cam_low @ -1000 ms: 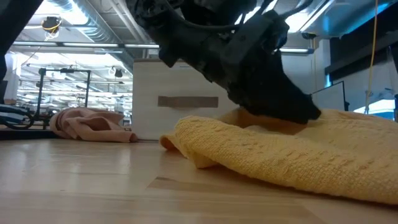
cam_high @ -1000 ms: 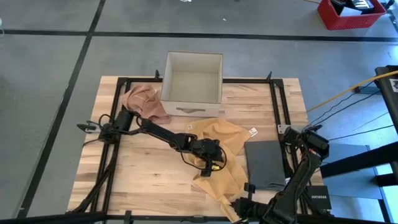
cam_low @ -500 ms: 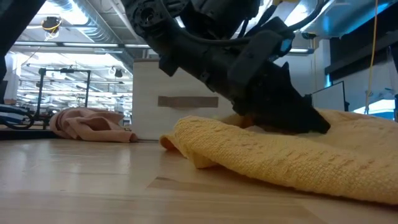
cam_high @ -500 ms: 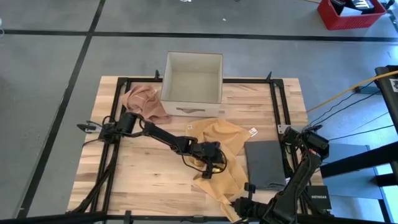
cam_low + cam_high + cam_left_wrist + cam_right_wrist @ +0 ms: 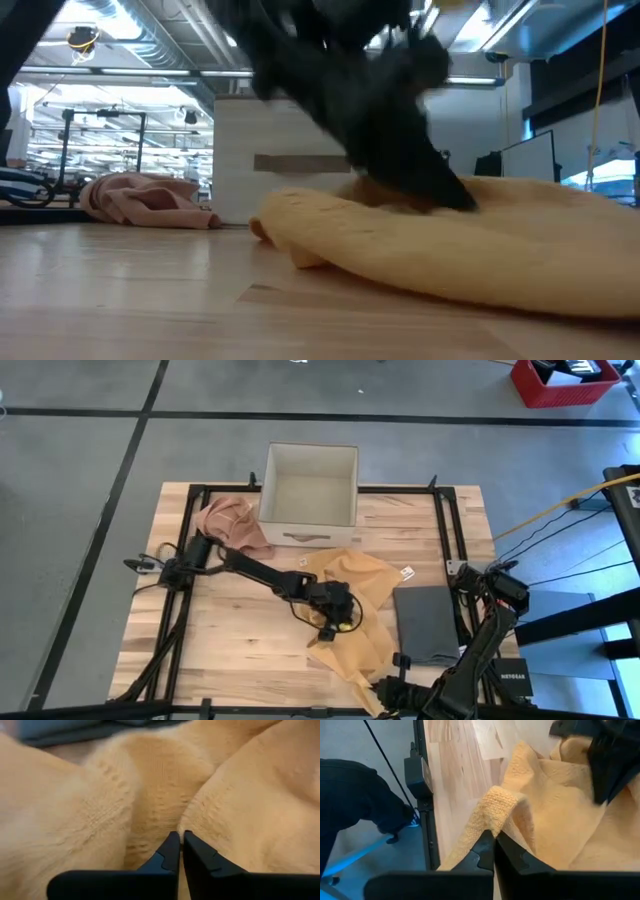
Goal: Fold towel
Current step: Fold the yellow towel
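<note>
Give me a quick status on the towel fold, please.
Left gripper shut on yellow towel mid-table. Right gripper shut on its near corner. Nothing in the way.

yellow towel point(image 5: 360, 610) | crumpled, bunched in folds | mid-table, trailing to the near edge

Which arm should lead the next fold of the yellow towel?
Left, probably. The left gripper is shut on the crumpled yellow terry towel mid-table, free to carry it across. The right gripper pins a corner at the near table edge, better as an anchor.
</note>
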`<state>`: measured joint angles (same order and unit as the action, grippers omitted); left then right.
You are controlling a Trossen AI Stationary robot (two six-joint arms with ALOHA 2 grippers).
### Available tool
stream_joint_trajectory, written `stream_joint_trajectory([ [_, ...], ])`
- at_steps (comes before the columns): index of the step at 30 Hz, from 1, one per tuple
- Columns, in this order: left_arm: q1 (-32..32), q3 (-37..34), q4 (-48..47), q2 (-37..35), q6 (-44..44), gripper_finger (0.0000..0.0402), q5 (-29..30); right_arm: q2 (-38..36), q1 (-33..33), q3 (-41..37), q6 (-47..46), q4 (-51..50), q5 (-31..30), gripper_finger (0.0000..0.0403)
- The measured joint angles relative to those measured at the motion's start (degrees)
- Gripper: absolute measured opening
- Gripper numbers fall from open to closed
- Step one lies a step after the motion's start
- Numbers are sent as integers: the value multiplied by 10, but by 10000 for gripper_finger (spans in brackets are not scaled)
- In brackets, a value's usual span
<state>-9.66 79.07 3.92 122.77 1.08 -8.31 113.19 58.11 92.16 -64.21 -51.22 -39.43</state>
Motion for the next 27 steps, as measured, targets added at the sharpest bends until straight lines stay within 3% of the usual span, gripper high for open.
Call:
stream_joint_trajectory([
  [7,-63,1,-263,-195,16,2,213,0,-8,0,21,-59,-20,4],
  [12,-141,2,-414,-328,-56,2,365,0,-44,0,37,-152,-22,4],
  [19,-240,1,-568,-401,-215,1,432,0,-121,0,77,-236,-47,5],
  [24,-304,1,-661,-392,-357,1,447,0,-162,0,77,-240,2,8],
  [27,-336,-6,-703,-372,-440,0,453,0,-180,0,79,-240,39,33],
])
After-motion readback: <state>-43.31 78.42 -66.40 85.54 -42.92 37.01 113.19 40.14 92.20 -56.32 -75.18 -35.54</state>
